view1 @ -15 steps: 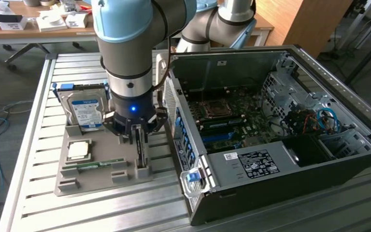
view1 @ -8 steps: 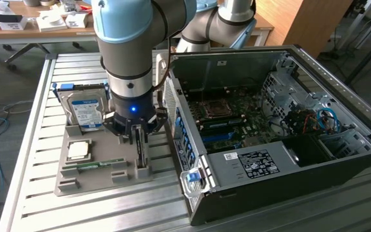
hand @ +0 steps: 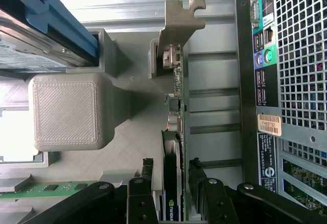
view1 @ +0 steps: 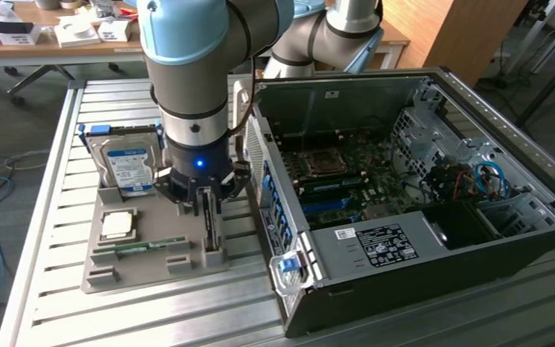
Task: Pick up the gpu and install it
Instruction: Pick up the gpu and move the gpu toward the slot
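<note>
The gpu [hand: 174, 106] stands on edge in a slot of the grey printed holder [hand: 66, 111], its grey metal end bracket [hand: 180, 24] at the far end. In the exterior view the gpu [view1: 211, 235] is a thin dark card upright beside the open computer case [view1: 393, 238]. My gripper [view1: 204, 206] is lowered over it. In the wrist view the gripper [hand: 171, 166] is open and straddles the card. One black finger [hand: 147, 169] stands on each side of the card, the other finger [hand: 194, 169] with a small gap to the board.
The holder [view1: 142, 271] also carries a silver hard drive [view1: 128, 165], a processor chip [view1: 116, 225] and a green memory stick [view1: 144, 247]. The case lies open with its motherboard [view1: 340, 181] exposed, close on the exterior view's right. All rests on a slatted metal table [view1: 56, 181].
</note>
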Robot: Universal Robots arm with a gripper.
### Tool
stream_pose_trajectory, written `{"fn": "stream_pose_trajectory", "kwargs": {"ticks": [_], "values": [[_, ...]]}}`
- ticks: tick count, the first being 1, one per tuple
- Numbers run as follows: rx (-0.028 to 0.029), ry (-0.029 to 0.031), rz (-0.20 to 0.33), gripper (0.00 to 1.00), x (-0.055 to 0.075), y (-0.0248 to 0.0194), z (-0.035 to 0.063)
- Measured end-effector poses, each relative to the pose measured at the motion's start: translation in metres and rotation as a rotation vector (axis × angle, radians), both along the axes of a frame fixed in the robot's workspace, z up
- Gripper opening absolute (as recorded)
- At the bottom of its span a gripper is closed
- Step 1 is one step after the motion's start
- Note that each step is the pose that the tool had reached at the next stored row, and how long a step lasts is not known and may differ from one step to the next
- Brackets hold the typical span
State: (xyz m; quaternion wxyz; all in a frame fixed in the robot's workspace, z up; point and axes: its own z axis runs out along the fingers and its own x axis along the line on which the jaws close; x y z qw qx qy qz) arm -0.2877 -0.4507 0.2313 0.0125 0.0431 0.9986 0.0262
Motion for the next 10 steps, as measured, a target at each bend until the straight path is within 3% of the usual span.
{"fn": "stream_pose_trajectory", "kwargs": {"ticks": [7,9,10], "values": [[0.0000,0.0000,0.000,0.42,0.0000,0.0000,0.0000],[0.0000,0.0000,0.000,0.40,0.0000,0.0000,0.0000],[0.0000,0.0001,0.000,0.33,0.0000,0.0000,0.0000]]}}
